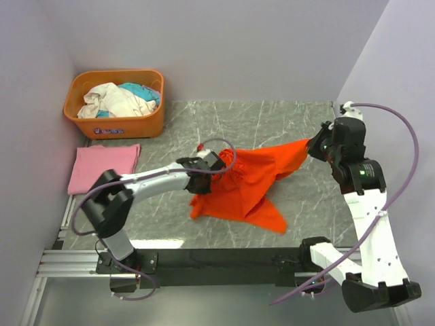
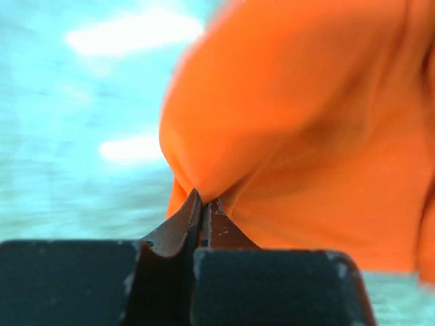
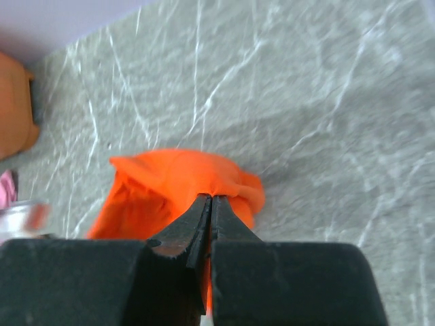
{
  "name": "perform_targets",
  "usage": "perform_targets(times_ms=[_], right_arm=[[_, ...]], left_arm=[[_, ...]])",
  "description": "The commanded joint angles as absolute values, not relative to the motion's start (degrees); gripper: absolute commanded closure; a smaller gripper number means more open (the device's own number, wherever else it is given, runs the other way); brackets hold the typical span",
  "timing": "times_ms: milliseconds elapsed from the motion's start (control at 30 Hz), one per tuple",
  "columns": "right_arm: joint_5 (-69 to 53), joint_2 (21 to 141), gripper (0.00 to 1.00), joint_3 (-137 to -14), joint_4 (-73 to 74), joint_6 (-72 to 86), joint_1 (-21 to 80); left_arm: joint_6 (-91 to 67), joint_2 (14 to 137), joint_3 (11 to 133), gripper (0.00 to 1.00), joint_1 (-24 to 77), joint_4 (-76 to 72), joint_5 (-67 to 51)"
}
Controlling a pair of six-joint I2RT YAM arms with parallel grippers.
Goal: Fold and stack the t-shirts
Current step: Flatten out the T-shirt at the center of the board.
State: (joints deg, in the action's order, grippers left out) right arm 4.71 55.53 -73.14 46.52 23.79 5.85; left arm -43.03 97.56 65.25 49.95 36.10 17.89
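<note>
orange-red t-shirt (image 1: pixel 253 182): mid-table, stretched between both grippers, lower part draped on marble table (image 1: pixel 285 122) | left gripper (image 2: pixel 202 202): jaws pinching its left side | right gripper (image 3: pixel 209 201): jaws pinching its right corner | pink t-shirt (image 1: pixel 103 167): flat at left edge, beside orange basket (image 1: pixel 115 126)

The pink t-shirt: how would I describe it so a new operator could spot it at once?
Start at the orange plastic basket at the far left corner of the marble table. Directly on its near side, by the left wall, lies the pink t-shirt. It is the only pale pink cloth, folded flat into a neat rectangle, unlike the bright orange-red t-shirt bunched mid-table.
</note>
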Motion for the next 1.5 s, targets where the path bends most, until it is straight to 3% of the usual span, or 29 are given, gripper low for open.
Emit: perform_targets(times_ms=[0,133,300,333,400,433,533,667,800,933,1200,1467], right_arm=[[11.32,52.04,1.00,-77.52,47.72,22.06,5.27],[11.34,49.66,1.00,-76.91,48.25,21.97,5.27],[7.30,48.78,1.00,-72.26,47.64,22.59,5.27],[6.51,49.04,1.00,-71.55,47.55,22.76,5.27],[4.40,49.31,1.00,-69.79,47.46,22.94,5.27],[3.61,49.57,1.00,-69.18,47.29,22.85,5.27],[2.20,50.01,1.00,-67.24,47.20,22.68,5.27],[1.23,49.92,1.00,-63.99,45.88,22.76,5.27],[0.18,50.01,1.00,-62.23,44.74,23.03,5.27],[-1.75,50.10,1.00,-60.65,43.33,23.38,5.27],[-2.02,49.75,1.00,-59.15,43.33,23.20,5.27],[-2.90,49.83,1.00,-58.54,43.16,23.38,5.36]], left_arm=[[-33.60,88.08,72.14,0.99,47.11,45.34,33.81],[-16.67,86.22,78.65,0.98,43.08,42.73,36.39],[-6.08,97.01,91.36,0.79,38.41,33.06,31.66],[-5.72,99.73,94.19,0.59,37.97,33.31,31.64],[-6.94,106.59,101.73,0.36,37.97,34.71,32.17],[-9.29,109.31,103.78,0.15,37.97,37.33,32.34],[-16.40,108.82,104.43,0.02,38.06,40.16,32.25],[-28.54,98.74,94.42,0.05,38.06,44.71,29.80],[-39.62,88.00,76.09,0.11,38.23,46.76,20.67],[-49.03,78.86,63.65,0.14,44.45,46.93,18.02],[-58.62,77.43,51.60,0.23,50.36,43.52,11.00],[-59.15,83.66,50.36,0.32,50.45,41.58,8.53]])
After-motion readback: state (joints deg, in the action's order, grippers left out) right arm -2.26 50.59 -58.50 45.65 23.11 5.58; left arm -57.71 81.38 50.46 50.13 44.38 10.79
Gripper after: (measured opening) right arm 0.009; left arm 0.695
